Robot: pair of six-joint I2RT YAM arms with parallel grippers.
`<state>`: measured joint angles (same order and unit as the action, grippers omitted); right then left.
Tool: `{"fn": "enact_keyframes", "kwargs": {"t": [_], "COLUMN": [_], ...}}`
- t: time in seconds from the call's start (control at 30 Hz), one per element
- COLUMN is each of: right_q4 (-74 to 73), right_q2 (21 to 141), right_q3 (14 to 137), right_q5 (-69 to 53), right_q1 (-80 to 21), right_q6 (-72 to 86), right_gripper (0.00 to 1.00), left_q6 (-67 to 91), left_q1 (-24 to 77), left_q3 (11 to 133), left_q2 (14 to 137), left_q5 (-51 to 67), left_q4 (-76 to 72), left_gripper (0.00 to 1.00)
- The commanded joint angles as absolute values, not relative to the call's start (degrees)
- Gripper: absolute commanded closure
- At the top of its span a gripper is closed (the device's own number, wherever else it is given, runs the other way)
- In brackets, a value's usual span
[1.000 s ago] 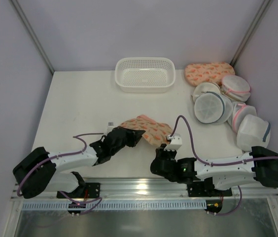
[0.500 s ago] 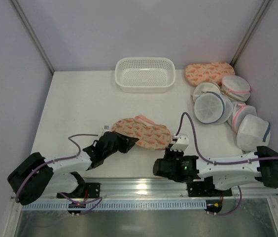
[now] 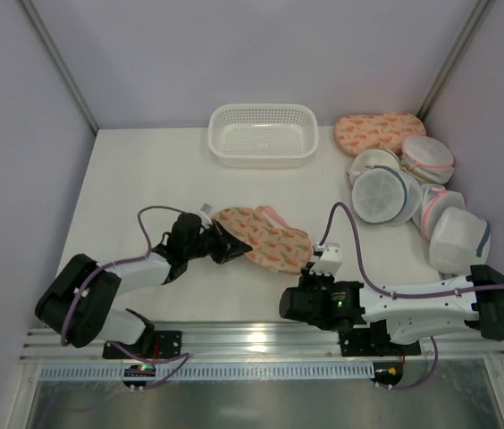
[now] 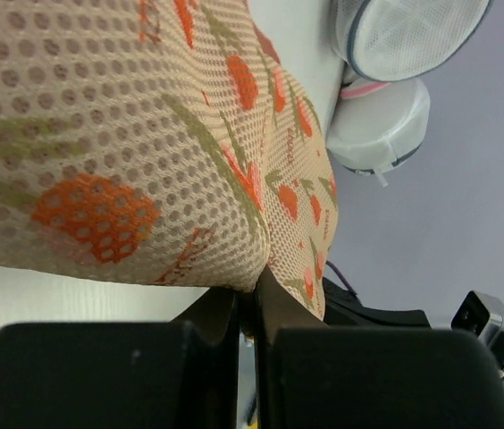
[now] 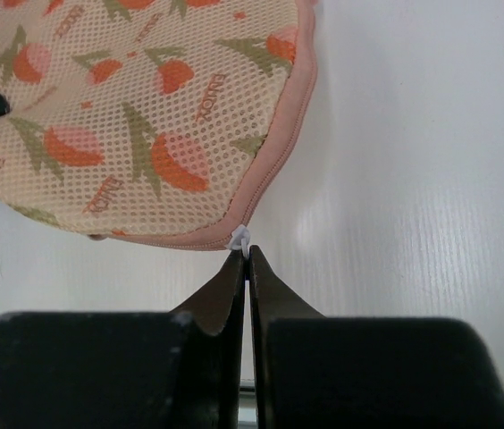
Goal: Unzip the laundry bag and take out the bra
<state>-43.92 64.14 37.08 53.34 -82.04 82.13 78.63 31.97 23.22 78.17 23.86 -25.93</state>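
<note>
Gripping the laundry bag (image 3: 265, 237) in my left pincer (image 4: 254, 286) and its zipper pull (image 5: 241, 238) in my right pincer (image 5: 247, 257), I should drag along the pink edging (image 5: 293, 116), keeping fabric taut.

left tool (image 4: 254, 302): fingers pressed together, pinching a fold of fabric | laundry bag (image 4: 100, 134): cream mesh with orange-red print, fills the upper left, lower edge caught in the tool | desk (image 4: 46, 299): white strip beneath the bag | round mesh bag (image 4: 408, 31): white, grey-blue trim, upper right | second mesh bag (image 4: 379, 125): just below it, touching | wall (image 4: 453, 210): lilac
</note>
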Motion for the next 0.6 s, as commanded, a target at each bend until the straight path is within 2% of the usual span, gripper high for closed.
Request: {"fn": "enact_keyframes", "kwargs": {"t": [0.0,0.07,0.13,0.17,0.27,0.37,0.57], "right_q4": [-52.6,-51.7,-51.2,-50.7,-49.8,-48.3,-40.5], "right_q2": [62.9,63.4,63.9,64.4,65.5,66.5,69.8], "right_q3": [37.6,38.1,38.5,38.7,39.3,40.0,41.7], "right_q5": [54.7,54.4,54.1,54.1,54.1,54.1,54.2], "right_q1": [-82.5,-82.7,-82.9,-83.0,-83.0,-83.0,-83.1], "right_q6": [79.5,78.5,78.0,77.9,77.7,77.0,71.6], "right_gripper": [0.96,0.96,0.96,0.96,0.96,0.96,0.96], "left_q6": [65.3,64.2,65.1,66.5,68.3,68.7,73.4], "left_q1": [29.4,29.4,29.4,29.4,29.4,29.6,33.9], "left_q3": [29.4,32.5,34.0,34.5,34.1,30.9,19.6], "left_q2": [81.7,83.5,85.9,86.4,86.1,82.5,66.8], "left_q5": [26.5,29.6,30.9,31.4,29.9,28.1,23.5], "left_q4": [-24.6,-26.9,-28.9,-30.0,-29.8,-25.9,-17.9], "left_gripper": [1.00,0.98,0.74,0.55,0.28,0.16,0.10]}}
